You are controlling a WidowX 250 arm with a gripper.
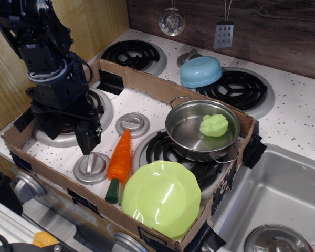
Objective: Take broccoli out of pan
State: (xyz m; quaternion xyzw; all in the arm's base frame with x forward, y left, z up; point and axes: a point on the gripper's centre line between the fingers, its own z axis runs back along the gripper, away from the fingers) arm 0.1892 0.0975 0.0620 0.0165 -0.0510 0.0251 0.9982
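Observation:
The broccoli (214, 125) is a small pale lime-green lumpy toy lying inside the pan (189, 128), toward its right side. The pan is round, shiny steel with thin wire loop handles, and sits on the front right burner. My gripper (87, 139) is at the left of the stove, low over the front left burner, far from the pan. Its black fingers point down. They are open. Nothing shows in them.
An orange carrot (119, 156) lies between gripper and pan. A large lime-green plate (161, 198) sits in front of the pan. Flat silver discs (91, 167) lie left of the carrot. A light blue bowl (200, 71) sits upside down behind. A cardboard wall (147, 81) rings the area. A sink (275, 199) is to the right.

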